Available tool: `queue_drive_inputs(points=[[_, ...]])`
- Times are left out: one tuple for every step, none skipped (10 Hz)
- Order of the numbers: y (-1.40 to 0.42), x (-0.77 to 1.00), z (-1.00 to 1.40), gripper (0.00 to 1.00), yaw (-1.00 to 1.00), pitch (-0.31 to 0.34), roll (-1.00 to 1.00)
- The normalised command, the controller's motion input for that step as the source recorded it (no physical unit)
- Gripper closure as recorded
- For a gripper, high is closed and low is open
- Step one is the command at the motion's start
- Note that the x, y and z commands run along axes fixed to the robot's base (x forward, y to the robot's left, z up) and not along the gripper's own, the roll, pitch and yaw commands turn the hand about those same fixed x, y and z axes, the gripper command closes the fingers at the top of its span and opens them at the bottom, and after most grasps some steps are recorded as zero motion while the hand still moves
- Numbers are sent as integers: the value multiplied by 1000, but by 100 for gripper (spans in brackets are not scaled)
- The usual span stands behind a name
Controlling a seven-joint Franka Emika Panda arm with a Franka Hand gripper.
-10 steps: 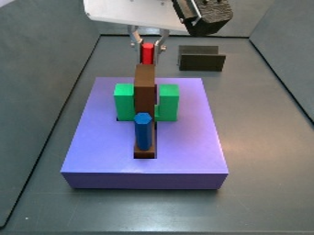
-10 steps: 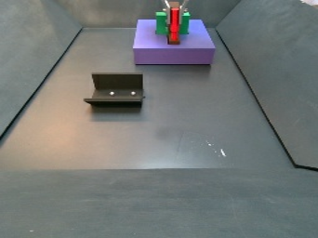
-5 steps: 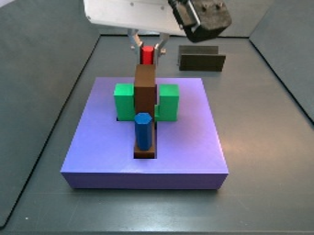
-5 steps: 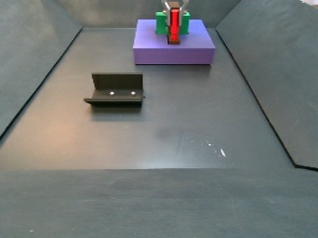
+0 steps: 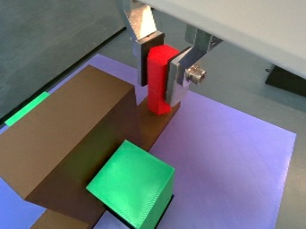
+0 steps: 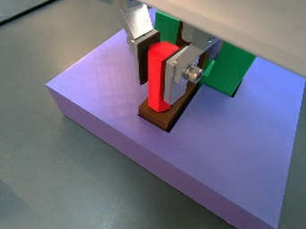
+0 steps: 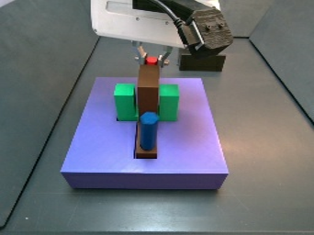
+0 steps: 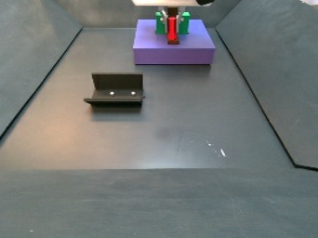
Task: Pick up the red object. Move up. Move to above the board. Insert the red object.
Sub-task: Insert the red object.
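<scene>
The red object is a thin upright red peg, gripped between my gripper's two silver fingers. Its lower end sits in the low end of the brown board, as a wrist view also shows. In a side view only the peg's top shows behind the board's tall end, under the gripper. Green blocks flank the board. A blue peg stands in the board's near end. In a side view the red peg stands upright below the gripper.
The board lies in a large purple slab on the dark floor. A dark olive box stands behind the slab, partly hidden by the wrist. The fixture stands on the floor well away from the slab.
The gripper has come down with the red peg. Much less of the peg shows above the board's tall end than a second ago.
</scene>
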Motion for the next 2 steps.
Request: queue_drive_inputs(points=[[0,0,-220,100,0,-19,11],[0,0,0,100,0,0,0]])
